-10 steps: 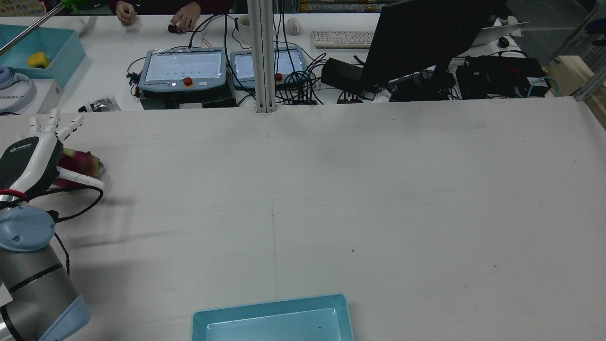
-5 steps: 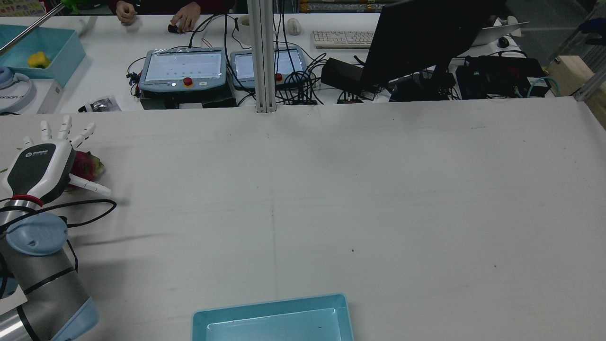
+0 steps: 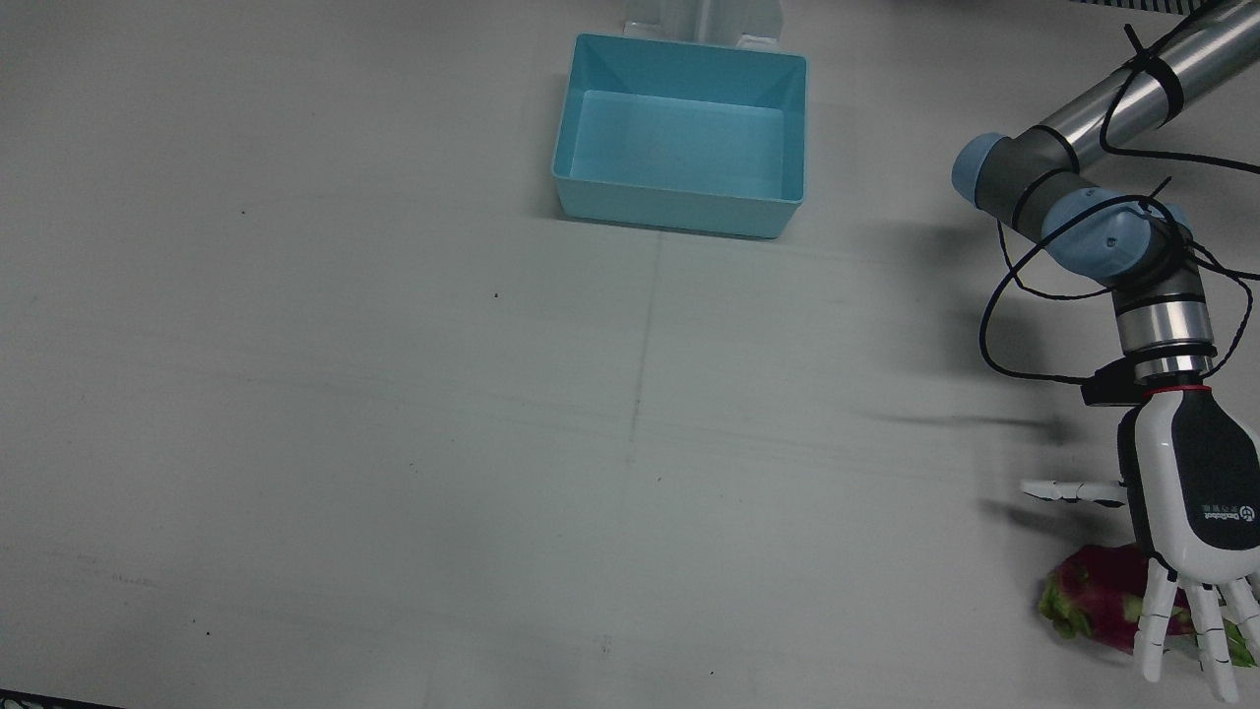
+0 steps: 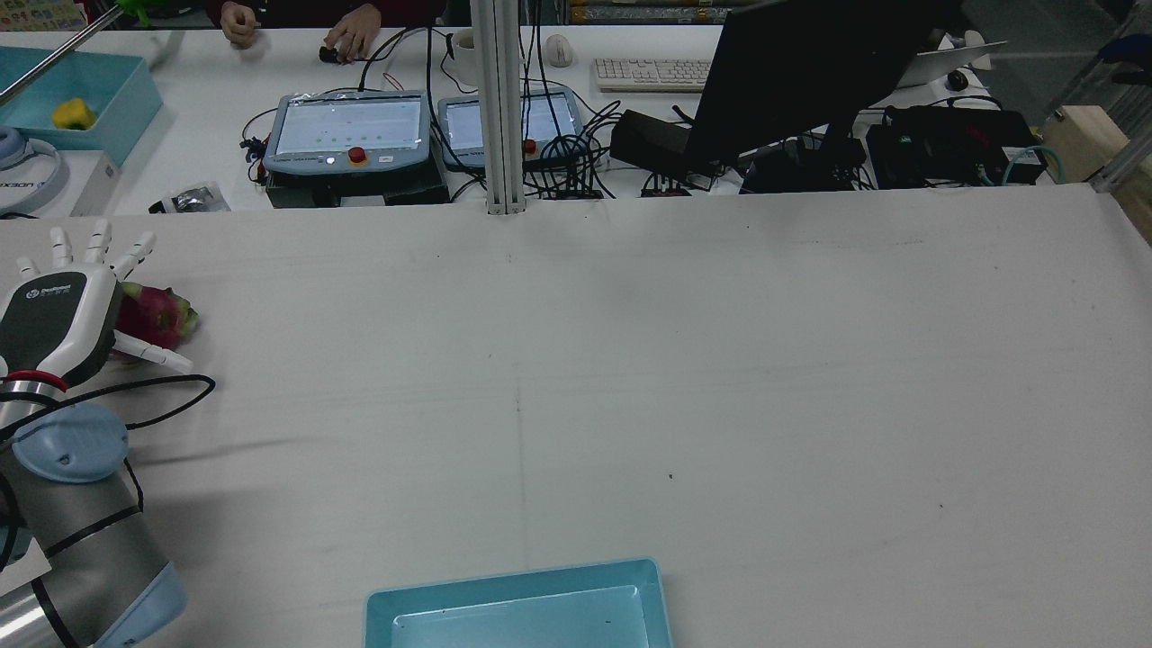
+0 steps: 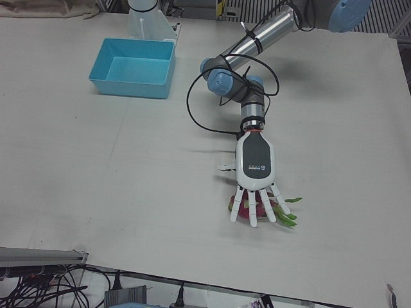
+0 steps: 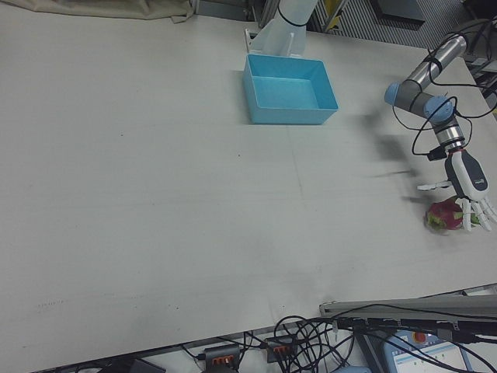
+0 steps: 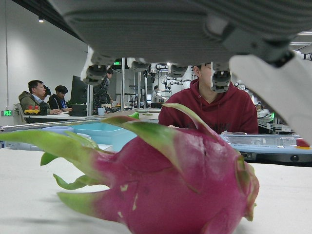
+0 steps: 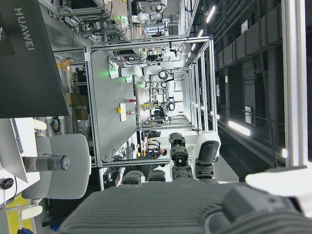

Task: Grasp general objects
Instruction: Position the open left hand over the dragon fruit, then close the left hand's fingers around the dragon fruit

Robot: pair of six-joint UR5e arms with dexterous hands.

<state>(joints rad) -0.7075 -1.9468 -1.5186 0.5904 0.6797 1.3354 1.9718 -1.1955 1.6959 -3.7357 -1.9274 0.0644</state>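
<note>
— While the left hand [image 5: 255, 165] hangs palm-down over the dragon fruit [image 5: 281, 210], where does the fruit itself sit?

— It lies on the white table [image 4: 630, 360], near the table's left edge as the rear view shows it and toward the far, operators' side. In the front view the dragon fruit [image 3: 1098, 596] is at the lower right corner, pink with green scales, and the left hand [image 3: 1191, 502] covers part of it from above.

— And the fingers?

— They are spread and straight, fanned out past the fruit, with the thumb stuck out to the side. From the rear view the left hand [image 4: 58, 315] hides most of the dragon fruit [image 4: 157, 315], which shows at the hand's right. The hand's own camera sees the dragon fruit [image 7: 161, 190] filling the lower part of the picture with the fingertips [image 7: 95, 73] hanging above it, not closed on it. Whether the palm touches the fruit cannot be told.

— What about the right hand?

— Only its own camera shows it: the right hand [image 8: 185, 195] points away from the table toward the lab's racks and ceiling. Its fingers [image 8: 207, 153] look curled side by side with nothing held, though the view is too close to be sure.

— Anything else on the table?

— A blue bin [image 3: 679, 133] stands well apart from the fruit, at the robot's edge near the middle.
</note>
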